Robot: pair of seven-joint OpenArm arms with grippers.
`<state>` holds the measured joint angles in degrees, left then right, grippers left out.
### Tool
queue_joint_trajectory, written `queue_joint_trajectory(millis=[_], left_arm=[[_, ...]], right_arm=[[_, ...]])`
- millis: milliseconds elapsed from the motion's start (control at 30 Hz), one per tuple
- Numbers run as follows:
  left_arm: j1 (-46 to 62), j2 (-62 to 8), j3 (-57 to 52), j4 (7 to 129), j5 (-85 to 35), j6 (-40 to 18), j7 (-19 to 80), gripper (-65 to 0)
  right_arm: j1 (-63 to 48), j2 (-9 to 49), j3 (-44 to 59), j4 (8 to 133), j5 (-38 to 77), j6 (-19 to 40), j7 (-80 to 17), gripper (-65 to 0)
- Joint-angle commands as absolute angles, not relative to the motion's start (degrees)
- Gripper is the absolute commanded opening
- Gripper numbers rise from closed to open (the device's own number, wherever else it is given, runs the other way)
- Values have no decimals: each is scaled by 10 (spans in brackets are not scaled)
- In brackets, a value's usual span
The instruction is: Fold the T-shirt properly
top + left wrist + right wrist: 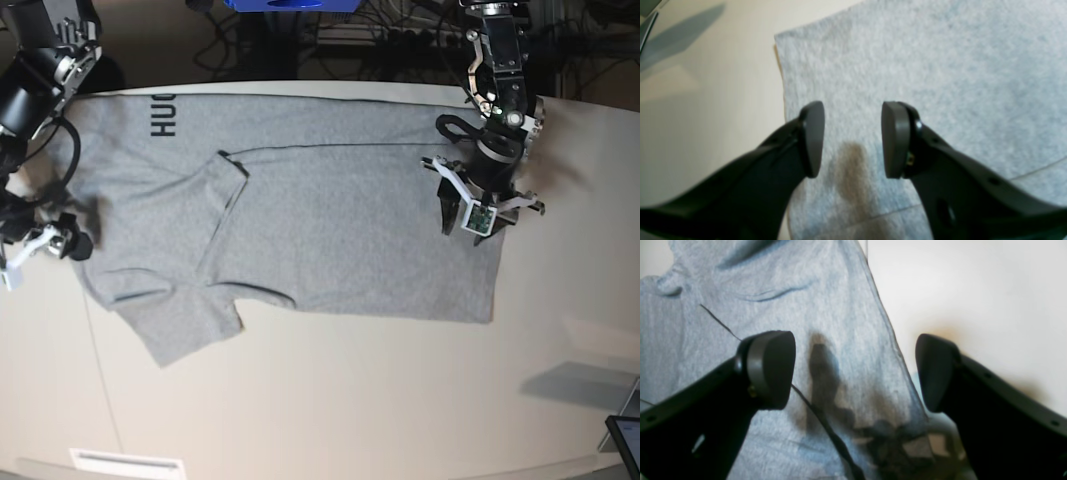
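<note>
Left gripper (852,140) fingers stand apart, empty, over the T-shirt (300,220) near its corner. Right gripper (855,371) fingers spread wide, straddling the shirt's edge, gripping nothing.

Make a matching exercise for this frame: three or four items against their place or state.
Items:
1. left gripper
2. right gripper
3. T-shirt
4. black lettering

Descriptions:
A. jaws apart astride the shirt's edge, one pad over bare table
B. spread on the table, one side folded in
C. jaws apart over plain grey fabric near a corner
D. near the shirt's far edge in the base view

Pairs: 1-C, 2-A, 3-B, 4-D
</note>
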<state>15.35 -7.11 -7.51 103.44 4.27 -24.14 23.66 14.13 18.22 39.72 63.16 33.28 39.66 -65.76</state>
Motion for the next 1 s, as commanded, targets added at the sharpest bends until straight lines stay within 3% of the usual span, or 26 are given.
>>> queue_joint_trajectory(millis=[0,967], left_arm=[[149,-75,-78,1055,38,-238,222,-378],[144,-75,-78,1056,38,-238,225,-378]], right_arm=[[153,194,397,640,342,400,-651,-109],[151,186,397,640,342,400,-652,-109]])
